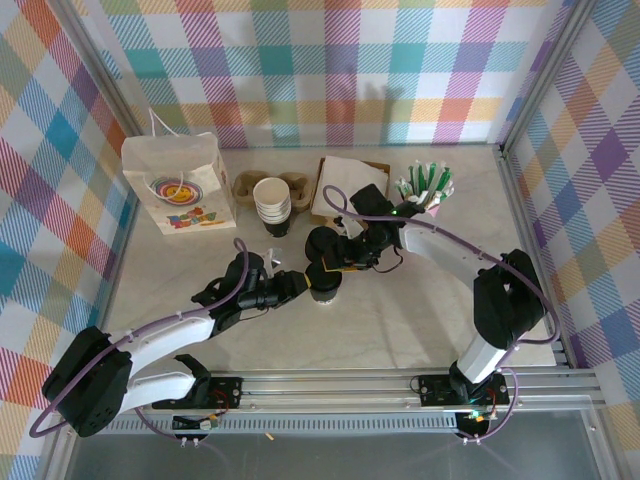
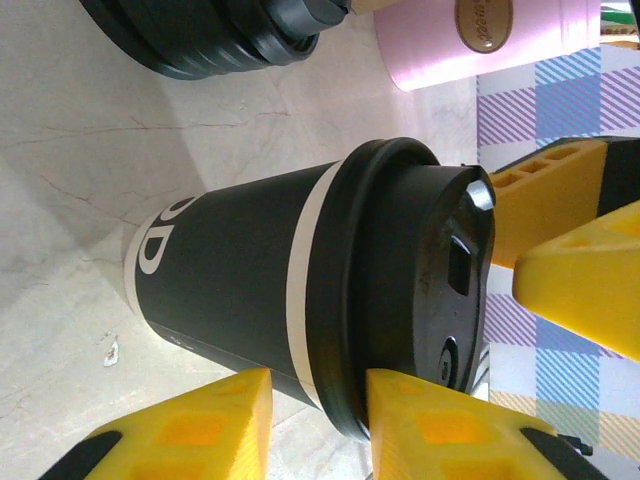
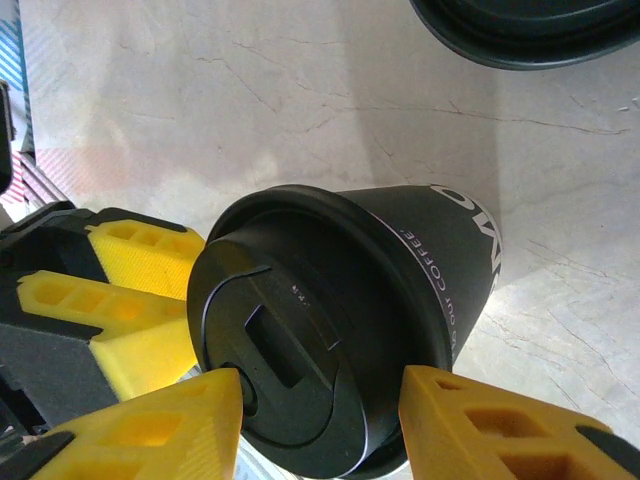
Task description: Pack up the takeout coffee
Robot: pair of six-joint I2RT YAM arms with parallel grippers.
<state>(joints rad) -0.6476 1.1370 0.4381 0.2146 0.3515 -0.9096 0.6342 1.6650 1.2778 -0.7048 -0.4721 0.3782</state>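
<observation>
Plaid walls (image 1: 400, 60) fence a pale, veined table (image 1: 400, 320) in front of you. The biggest thing on it is the white bag (image 1: 180, 190), upright at the far left, well apart from the arms' work. Along the back, to its right, you see a brown carrier (image 1: 245, 184), a stack of cups (image 1: 272, 205), white napkins (image 1: 340, 180) and a pink cup (image 1: 428, 195) of sticks. A pile of black lids (image 1: 325, 241) lies just behind the centre.

Just in front of the lids stands the coffee (image 1: 322, 290), near mid-table and between your two arms. It is upright: base flat on the table, long axis vertical, black lid pointing straight up. White lettering runs round its dark wall.

Your right end effector (image 3: 320, 400) reaches in from the right and above and is partly open over the coffee, with both yellow fingers just above the lid. Your left end effector (image 2: 318, 400) meets the coffee from the left, jaws partly parted, with the lid's rim in the gap between them. You cannot tell whether they pinch it or merely lie against it. The two end effectors sit just beside each other at the lid.
</observation>
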